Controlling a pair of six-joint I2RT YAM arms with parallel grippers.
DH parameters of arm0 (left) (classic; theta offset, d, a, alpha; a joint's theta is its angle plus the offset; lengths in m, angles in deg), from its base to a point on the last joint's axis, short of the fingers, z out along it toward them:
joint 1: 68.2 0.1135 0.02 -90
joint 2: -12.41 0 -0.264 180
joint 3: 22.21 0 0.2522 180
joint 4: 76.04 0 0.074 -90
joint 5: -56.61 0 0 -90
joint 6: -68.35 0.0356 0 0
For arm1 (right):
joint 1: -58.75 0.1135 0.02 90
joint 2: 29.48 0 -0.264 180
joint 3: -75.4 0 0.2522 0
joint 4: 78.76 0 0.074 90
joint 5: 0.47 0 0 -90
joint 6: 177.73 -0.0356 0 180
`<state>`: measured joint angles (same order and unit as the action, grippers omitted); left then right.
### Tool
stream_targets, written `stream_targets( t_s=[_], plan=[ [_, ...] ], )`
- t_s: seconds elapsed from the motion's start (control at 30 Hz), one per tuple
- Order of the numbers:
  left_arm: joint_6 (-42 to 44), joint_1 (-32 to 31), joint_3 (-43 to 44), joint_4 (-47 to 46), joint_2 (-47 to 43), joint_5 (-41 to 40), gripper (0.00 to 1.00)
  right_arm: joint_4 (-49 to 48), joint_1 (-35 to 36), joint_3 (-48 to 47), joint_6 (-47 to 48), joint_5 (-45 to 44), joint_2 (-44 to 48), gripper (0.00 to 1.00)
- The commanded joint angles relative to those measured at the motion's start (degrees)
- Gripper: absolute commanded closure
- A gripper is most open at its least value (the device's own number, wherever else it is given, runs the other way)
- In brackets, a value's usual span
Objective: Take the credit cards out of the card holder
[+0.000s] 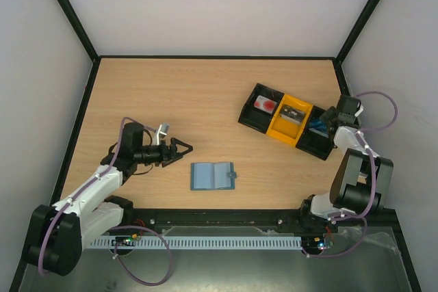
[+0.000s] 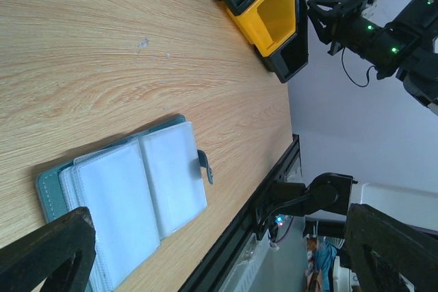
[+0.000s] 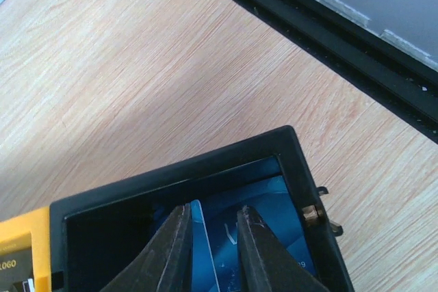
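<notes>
Overhead view looks down on the whole table [image 1: 171, 100]; both low wrist views share the tray [image 2: 270, 18].

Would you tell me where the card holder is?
In the top view, the card holder lies open on the table near the front edge, right of the left gripper and left of the tray.

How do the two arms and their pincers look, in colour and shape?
The left arm and right arm have white and black links, each with a looping lilac cable. The left pincer is black with a triangular frame; the right pincer has dark, narrow fingers.
</notes>
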<state>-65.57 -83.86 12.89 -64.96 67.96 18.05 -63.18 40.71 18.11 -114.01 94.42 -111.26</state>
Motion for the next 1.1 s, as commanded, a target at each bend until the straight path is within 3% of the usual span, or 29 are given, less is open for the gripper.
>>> stream_targets(
  t_s=[0.0,0.13,0.37,1.07],
  plan=[
    [0.27,0.42,-0.56,-0.9,0.3,0.34,0.0,5.83,-0.28,-2.05,-4.47,-1.96,2.07,0.83],
    [0.23,0.39,-0.63,-1.33,0.72,0.22,0.0,6.05,-0.24,-1.19,-4.92,3.65,2.49,0.98],
    [-0.02,0.45,-0.81,-2.22,1.33,0.33,0.0,7.34,0.16,-1.21,-5.93,7.66,-0.7,0.98],
    [0.67,0.41,-1.98,-2.29,4.68,-0.33,0.0,0.39,0.29,-1.46,-4.47,1.65,-9.87,0.98]
  ],
)
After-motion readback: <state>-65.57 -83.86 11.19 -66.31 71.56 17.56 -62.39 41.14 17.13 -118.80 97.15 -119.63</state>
